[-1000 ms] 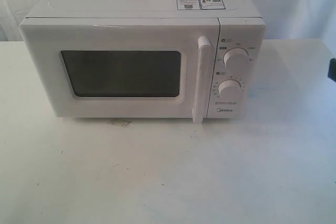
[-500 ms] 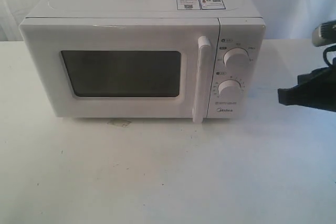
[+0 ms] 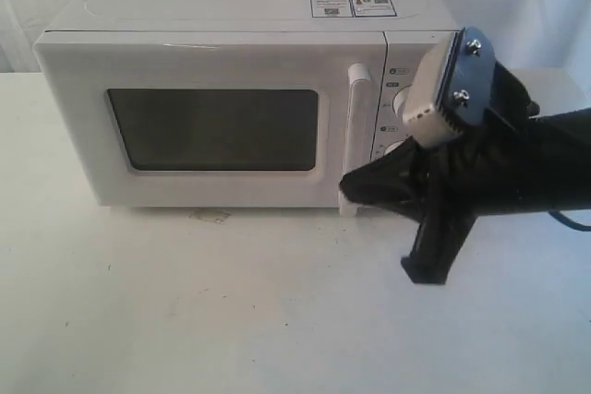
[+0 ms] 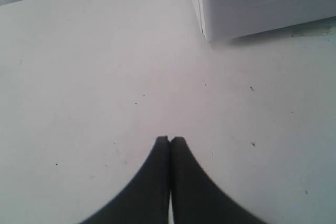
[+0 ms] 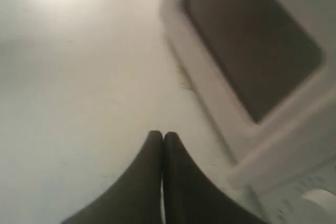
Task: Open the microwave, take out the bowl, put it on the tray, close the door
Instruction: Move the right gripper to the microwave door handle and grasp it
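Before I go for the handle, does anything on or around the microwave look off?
Only a small brownish stain on the white table, just in front of the white boxy microwave. Its door sits shut and flush; nothing looks spilled or damaged.

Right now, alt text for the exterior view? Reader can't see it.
A closed white microwave sits on a white table, and the right end effector, shut, extends from the right with its tip by the foot of the door handle. The arm hides most of the knob panel.
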Robot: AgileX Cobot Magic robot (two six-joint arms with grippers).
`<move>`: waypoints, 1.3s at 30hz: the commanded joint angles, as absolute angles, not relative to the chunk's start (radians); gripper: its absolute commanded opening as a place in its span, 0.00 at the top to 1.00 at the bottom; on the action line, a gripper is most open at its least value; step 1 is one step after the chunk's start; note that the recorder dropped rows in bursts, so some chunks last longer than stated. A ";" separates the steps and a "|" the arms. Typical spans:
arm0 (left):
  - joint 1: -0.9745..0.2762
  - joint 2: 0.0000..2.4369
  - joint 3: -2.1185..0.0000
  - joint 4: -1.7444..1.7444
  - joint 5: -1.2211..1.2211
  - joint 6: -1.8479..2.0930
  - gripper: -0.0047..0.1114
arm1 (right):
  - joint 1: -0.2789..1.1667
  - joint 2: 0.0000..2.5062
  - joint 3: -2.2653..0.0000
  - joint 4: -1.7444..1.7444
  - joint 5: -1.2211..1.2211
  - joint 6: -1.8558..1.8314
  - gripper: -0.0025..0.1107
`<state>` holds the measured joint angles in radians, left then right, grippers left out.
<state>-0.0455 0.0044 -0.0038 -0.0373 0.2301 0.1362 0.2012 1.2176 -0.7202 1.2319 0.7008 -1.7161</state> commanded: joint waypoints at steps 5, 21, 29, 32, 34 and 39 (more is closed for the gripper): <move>-0.046 0.000 0.000 -0.043 0.232 0.135 0.96 | 0.103 1.283 -0.733 1.264 0.542 -1.697 0.98; -0.046 0.000 0.000 -0.043 0.232 0.133 0.96 | -0.048 1.510 -0.920 1.267 0.969 -1.795 0.98; -0.046 0.000 0.000 -0.043 0.232 0.133 0.96 | -0.048 1.510 -0.920 1.340 0.910 -1.793 0.88; -0.046 0.000 0.000 -0.043 0.232 0.133 0.96 | -0.048 1.510 -0.920 1.340 0.904 -1.793 0.70; -0.046 0.000 0.000 -0.043 0.232 0.133 0.96 | -0.048 1.510 -0.920 1.348 0.890 -1.795 0.54; -0.046 0.000 0.000 -0.043 0.232 0.133 0.96 | -0.048 1.510 -0.920 1.407 0.889 -1.841 0.43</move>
